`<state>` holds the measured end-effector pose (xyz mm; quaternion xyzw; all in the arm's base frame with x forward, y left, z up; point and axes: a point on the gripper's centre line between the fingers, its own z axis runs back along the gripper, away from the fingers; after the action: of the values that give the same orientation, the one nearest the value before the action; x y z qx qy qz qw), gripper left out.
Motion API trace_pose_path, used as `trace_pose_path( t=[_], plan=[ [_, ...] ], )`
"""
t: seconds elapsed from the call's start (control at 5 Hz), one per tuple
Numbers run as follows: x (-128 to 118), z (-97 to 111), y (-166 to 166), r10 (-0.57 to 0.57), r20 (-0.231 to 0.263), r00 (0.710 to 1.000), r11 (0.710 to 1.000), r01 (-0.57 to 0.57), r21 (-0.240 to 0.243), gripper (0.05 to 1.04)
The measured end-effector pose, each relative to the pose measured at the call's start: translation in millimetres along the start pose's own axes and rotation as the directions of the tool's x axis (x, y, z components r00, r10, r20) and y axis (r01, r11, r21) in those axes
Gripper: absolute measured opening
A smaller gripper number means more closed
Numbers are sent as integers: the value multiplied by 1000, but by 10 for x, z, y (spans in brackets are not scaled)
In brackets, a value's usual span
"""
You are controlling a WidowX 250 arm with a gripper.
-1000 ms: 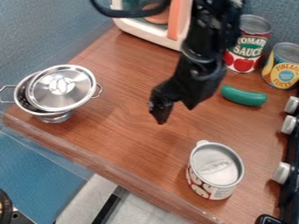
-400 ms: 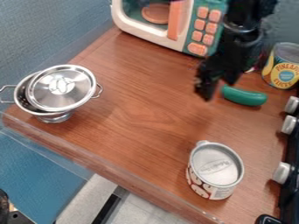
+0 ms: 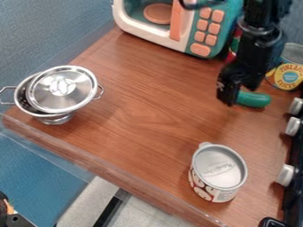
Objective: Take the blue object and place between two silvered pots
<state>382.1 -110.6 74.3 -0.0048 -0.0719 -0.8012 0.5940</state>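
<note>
"Where was the gripper [image 3: 239,94]?"

"Toward the upper right of the view, pointing down, just beside the left end of the green thing [image 3: 255,99] (it partly hid that end)."

"Was it wide or narrow?"

"Wide, with its two tips apart. I couldn't tell whether it touched the green thing."

"And that thing was lying on the table [image 3: 139,106]?"

"Yes, on its side on the wood, in front of the yellow-labelled can [image 3: 289,76] and near the stove knobs [image 3: 285,175] (those ran down the right edge)."

"So it wasn't between the silvery ones?"

"No. The pot [image 3: 28,104] stood well apart from it, at the left, near the table's edge. Its lid [image 3: 61,90] sat askew (a bit of the inside showed past the rim), and a wire handle stuck out on either side."

"What about the other one?"

"The silver-topped can [image 3: 218,174] stood upright at the lower right (white, with a red pattern round its side). The bare wood between it and the pot was well away from the green thing."

"Anything behind?"

"A toy microwave [image 3: 155,30] at the top, teal and white with orange buttons, and a red can [image 3: 231,54] mostly hidden by the arm."
</note>
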Motion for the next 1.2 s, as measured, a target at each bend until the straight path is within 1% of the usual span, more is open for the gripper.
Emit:
trace_pose_path(
  t=[0.2, 0.4, 0.6, 0.8, 1.0, 1.2],
  plan=[
    [9, -102, 119, -14, 15, 1000, 1000, 14, 13, 999],
    [-6, -189, 222, -10, 9, 1000, 1000, 10, 27, 999],
    [-11, -326, 269, -15, 7, 1000, 999, 15, 31, 952],
    [33, -353, 306, -39, -31, 999, 998, 41, 45, 668],
    [49, -356, 316, -40, -61, 997, 998, 43, 49, 434],
    [29, -353, 278, -60, -73, 996, 998, 62, 23, 430]
  ],
)
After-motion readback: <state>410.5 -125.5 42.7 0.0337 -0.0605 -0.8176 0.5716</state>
